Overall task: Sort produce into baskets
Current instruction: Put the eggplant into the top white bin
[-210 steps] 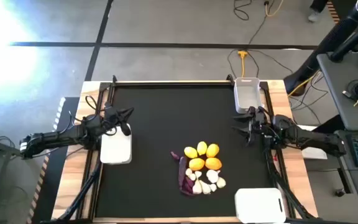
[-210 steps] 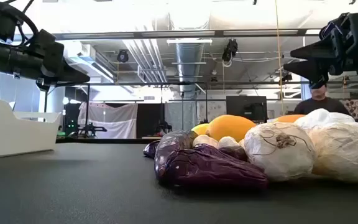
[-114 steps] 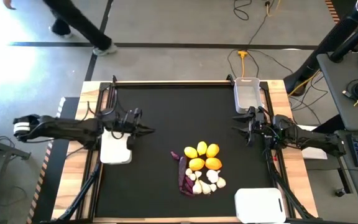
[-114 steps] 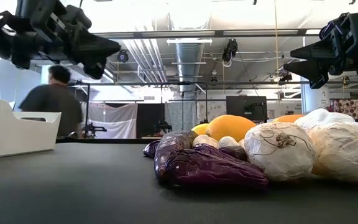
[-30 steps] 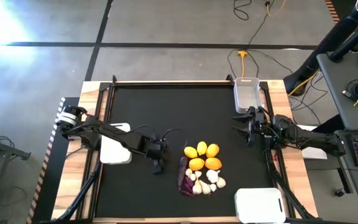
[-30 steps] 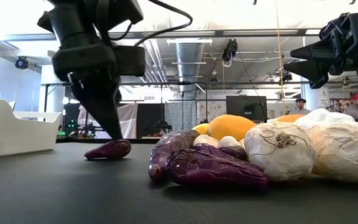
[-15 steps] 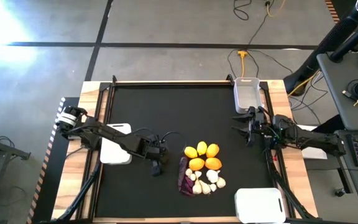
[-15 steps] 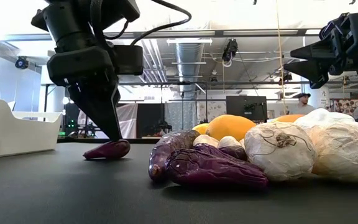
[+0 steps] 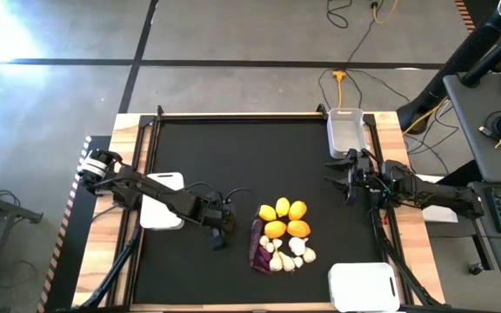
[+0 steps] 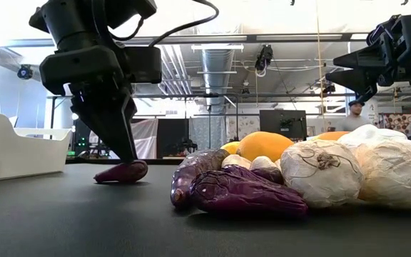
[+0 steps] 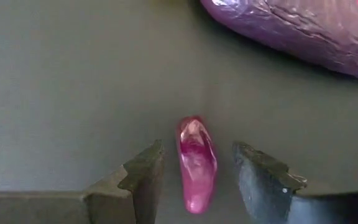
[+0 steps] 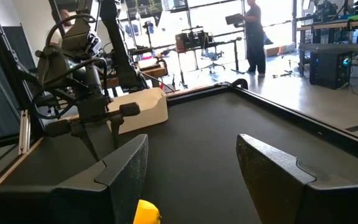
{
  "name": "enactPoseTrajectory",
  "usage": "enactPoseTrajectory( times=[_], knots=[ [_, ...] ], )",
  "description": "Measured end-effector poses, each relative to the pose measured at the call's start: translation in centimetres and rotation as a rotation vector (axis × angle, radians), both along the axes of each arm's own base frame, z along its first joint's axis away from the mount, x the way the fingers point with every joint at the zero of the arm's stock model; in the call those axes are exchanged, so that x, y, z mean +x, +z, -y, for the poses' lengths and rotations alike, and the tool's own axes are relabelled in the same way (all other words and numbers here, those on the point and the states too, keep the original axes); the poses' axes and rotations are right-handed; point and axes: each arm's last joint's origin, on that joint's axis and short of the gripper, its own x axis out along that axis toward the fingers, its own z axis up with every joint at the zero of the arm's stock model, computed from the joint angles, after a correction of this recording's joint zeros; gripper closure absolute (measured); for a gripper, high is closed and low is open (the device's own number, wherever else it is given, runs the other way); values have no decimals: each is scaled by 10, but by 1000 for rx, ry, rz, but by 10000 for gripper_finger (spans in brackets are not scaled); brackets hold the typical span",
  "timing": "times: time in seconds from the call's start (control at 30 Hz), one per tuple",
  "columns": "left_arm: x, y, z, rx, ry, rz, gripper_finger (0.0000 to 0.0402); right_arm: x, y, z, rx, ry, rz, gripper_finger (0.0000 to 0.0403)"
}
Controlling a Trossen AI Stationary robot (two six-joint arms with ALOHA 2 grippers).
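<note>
Left gripper [image 11: 197,177] down low, fingers [image 11: 143,177] spread either side of small purple vegetable [image 11: 196,160], not squeezing; right gripper [image 12: 188,174] wide too.

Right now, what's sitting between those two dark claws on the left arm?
A small purple vegetable lies on the black mat between the open left gripper fingers, touching neither, in the left wrist view.

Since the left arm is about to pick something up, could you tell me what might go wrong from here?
1. The left hand stands open around a small purple vegetable lying loose on the mat; the slim, glossy piece could slip or roll as the fingers close.
2. The larger purple vegetables of the pile lie close beside it, so a sideways move might nudge them.
</note>
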Motion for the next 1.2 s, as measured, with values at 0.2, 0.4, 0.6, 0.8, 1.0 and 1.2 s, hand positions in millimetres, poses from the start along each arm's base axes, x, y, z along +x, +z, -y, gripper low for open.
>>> enactPoseTrajectory(
  times=[0.2,0.4,0.6,0.8,1.0,1.2],
  knots=[
    [0,-8,1,-11,-1,65,229,0,0,0,0,0,-1,165],
    [-10,-23,-3,-24,30,64,229,0,0,0,0,0,0,165],
    [-17,-34,-4,-13,58,115,256,0,0,0,0,0,0,165],
    [-15,-33,-4,-24,46,137,326,0,0,0,0,0,0,165],
    [-14,0,1,-68,4,105,372,0,0,0,0,0,0,165],
    [-41,57,4,-54,28,33,369,0,0,0,0,0,-2,165]
  ],
)
